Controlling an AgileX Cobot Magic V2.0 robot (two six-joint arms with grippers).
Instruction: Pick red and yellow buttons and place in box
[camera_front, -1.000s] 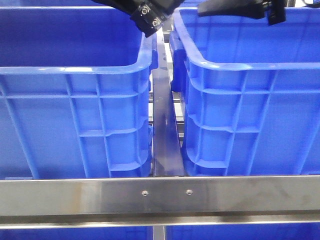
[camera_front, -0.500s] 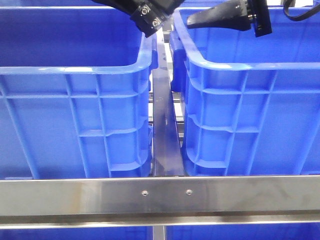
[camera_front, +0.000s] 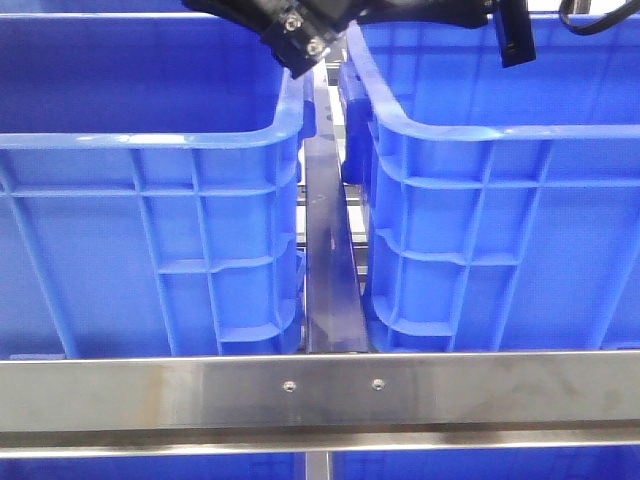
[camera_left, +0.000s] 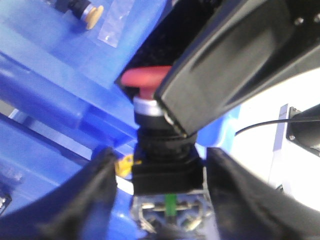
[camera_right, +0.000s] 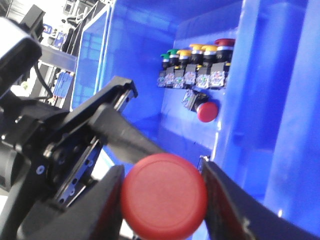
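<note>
Glossy plastic box (camera_front: 470, 200); brushed-metal rail (camera_front: 320, 390)

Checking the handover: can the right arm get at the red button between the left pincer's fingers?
Probably yes: the cap of the red button sits between the fingers of the right pincer, with nothing intervening. The left pincer brackets only its black base, leaving the cap exposed.

Steel frame: front rail (camera_front: 320, 392) runs left-right w/ 2 screws near mid, center bar (camera_front: 328, 260) runs back from it. 2 blue crates sit on frame: left crate (camera_front: 150, 200) and right crate (camera_front: 500, 200), either side of center bar, rims near each other.
</note>
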